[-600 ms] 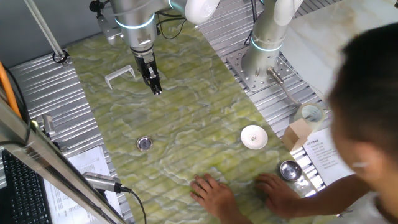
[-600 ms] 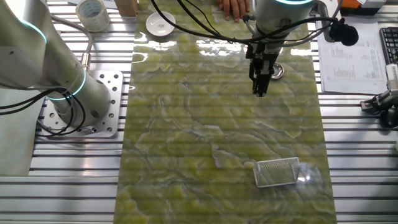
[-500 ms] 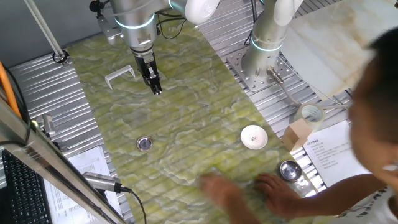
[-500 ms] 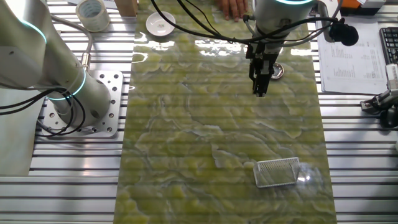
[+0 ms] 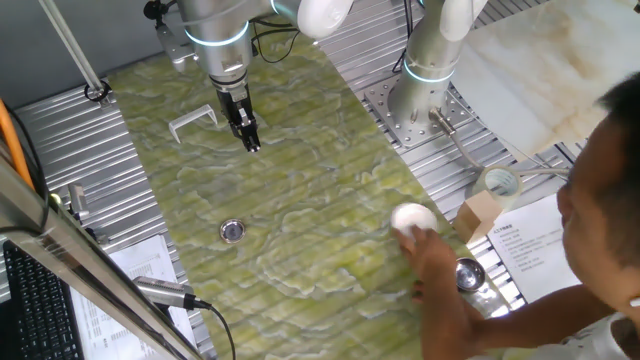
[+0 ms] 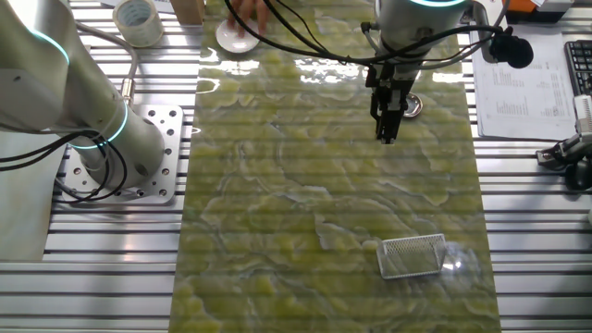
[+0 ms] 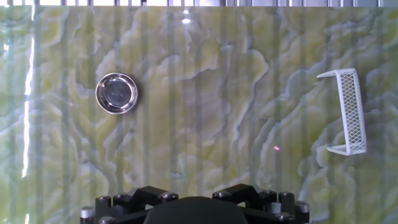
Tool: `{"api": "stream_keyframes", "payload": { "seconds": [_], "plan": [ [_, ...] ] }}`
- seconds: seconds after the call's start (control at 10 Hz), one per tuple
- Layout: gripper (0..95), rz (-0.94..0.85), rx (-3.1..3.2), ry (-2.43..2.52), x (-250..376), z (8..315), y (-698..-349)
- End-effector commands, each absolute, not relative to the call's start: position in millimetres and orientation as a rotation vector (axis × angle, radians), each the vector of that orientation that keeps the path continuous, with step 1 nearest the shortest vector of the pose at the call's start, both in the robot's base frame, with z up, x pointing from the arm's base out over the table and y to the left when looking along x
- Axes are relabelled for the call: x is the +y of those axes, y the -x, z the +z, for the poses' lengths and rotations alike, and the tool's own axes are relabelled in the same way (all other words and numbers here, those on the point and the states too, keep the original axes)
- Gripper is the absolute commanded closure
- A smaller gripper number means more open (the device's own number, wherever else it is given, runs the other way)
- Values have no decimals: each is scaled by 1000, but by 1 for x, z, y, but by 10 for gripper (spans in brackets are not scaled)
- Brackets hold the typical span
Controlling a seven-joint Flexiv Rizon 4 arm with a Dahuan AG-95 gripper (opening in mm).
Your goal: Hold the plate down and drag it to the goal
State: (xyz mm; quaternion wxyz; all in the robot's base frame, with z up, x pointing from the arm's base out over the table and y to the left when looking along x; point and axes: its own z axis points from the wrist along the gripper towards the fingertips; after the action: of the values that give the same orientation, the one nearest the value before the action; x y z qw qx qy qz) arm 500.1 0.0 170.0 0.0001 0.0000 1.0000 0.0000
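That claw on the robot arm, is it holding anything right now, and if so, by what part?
Nothing. The claw hangs empty above the green mat, and the plate lies apart from it, untouched.

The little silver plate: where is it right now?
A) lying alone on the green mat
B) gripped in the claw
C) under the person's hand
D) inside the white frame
A: the plate lies alone on the green mat, apart from the claw and the white frame.
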Motion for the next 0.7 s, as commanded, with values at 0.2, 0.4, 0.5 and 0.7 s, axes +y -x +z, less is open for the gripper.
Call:
{"api": "stream_keyframes", "payload": {
  "seconds": [0.2, 0.4, 0.5, 0.7],
  "plan": [
    [950, 109, 3114, 22, 0, 170, -500],
    [950, 108, 3115, 21, 0, 170, -500],
    [950, 107, 3115, 21, 0, 171, -501],
    [950, 107, 3115, 21, 0, 171, -501]
  ]
}}
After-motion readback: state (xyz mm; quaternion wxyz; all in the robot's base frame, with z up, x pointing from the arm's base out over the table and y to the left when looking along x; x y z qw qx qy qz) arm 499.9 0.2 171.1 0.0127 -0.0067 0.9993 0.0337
